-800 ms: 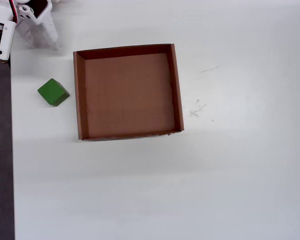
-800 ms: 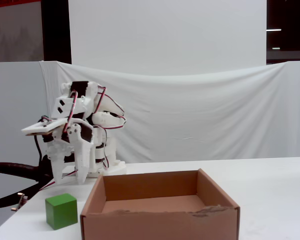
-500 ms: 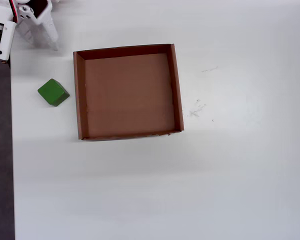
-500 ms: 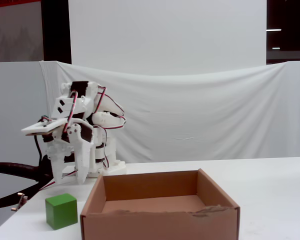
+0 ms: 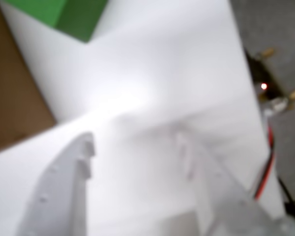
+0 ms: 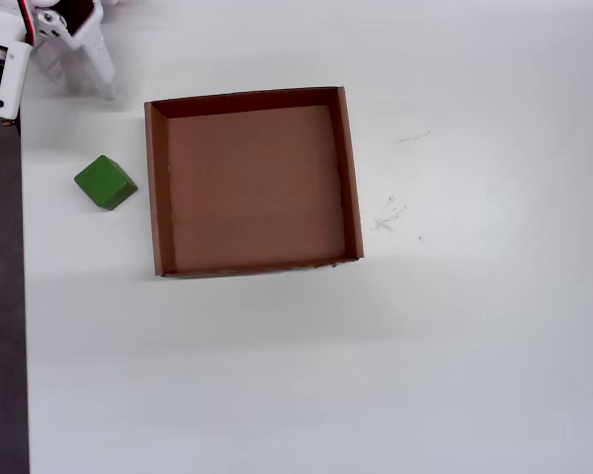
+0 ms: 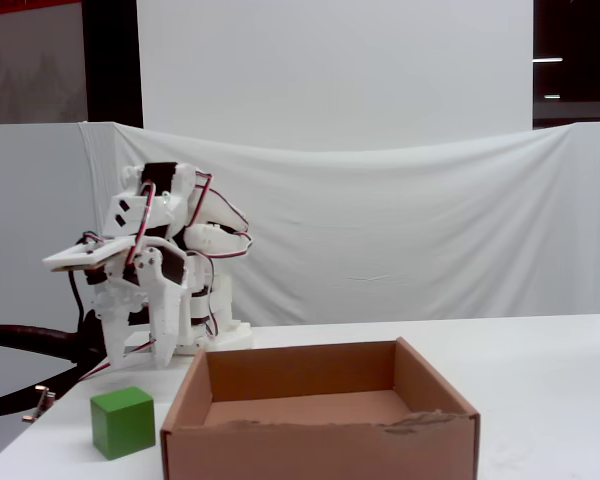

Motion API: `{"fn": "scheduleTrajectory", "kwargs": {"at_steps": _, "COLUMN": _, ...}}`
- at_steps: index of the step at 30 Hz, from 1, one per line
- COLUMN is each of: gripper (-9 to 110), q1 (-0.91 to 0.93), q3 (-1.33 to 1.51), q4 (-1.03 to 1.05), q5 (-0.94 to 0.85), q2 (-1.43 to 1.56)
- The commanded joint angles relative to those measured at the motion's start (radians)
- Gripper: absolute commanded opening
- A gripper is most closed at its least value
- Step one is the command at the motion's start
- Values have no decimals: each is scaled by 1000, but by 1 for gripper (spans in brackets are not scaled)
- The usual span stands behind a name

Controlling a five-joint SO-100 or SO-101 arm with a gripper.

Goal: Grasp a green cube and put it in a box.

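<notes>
From my remote station I start with the white table (image 6: 455, 355), which fills nearly the whole overhead view, with a dark strip along its left edge. On it sits the box (image 6: 154, 188), open side up and holding nothing; in the fixed view its front wall (image 7: 320, 448) shows a ragged top edge. It has not shifted since the frame just under a second ago.

Next in size is the arm (image 7: 165, 270), folded up at the back left of the table in the fixed view, red wires looping over its joints. I see no change in its posture against the earlier pictures; it stays hunched where it was. The gripper (image 7: 135, 355) points down at the tabletop behind the cube, clear of it, and its two fingers stand apart with nothing between them. The wrist view confirms that: I see bare white table in the gap of the gripper (image 5: 135, 145), though the picture is blurred.

Smallest is the green cube (image 6: 105, 183). It lies on the table just left of the box in the overhead view, apart from the wall, turned at an angle to it. In the fixed view the cube (image 7: 123, 422) rests near the table's front left corner, in the same spot as before.
</notes>
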Motion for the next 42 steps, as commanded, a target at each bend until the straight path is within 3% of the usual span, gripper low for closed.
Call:
{"fn": "scheduleTrajectory", "kwargs": {"at_steps": 1, "gripper": 23, "q1": -9, "q3": -5, "q4": 6, "q5": 2, "q2": 6}}
{"fn": "scheduleTrajectory", "kwargs": {"at_steps": 18, "gripper": 24, "q1": -9, "q3": -5, "q4": 9, "q5": 28, "q2": 6}}
{"fn": "scheduleTrajectory", "kwargs": {"at_steps": 26, "gripper": 24, "q1": -49, "q3": -11, "q4": -149, "q5": 20, "q2": -29}}
{"fn": "scheduleTrajectory", "kwargs": {"at_steps": 30, "gripper": 24, "q1": -37, "q3": -78, "q4": -242, "q5": -40, "q2": -150}}
{"fn": "scheduleTrajectory", "kwargs": {"at_steps": 42, "gripper": 24, "q1": -3, "q3": -509, "q4": -249, "q5": -304, "q2": -733}}
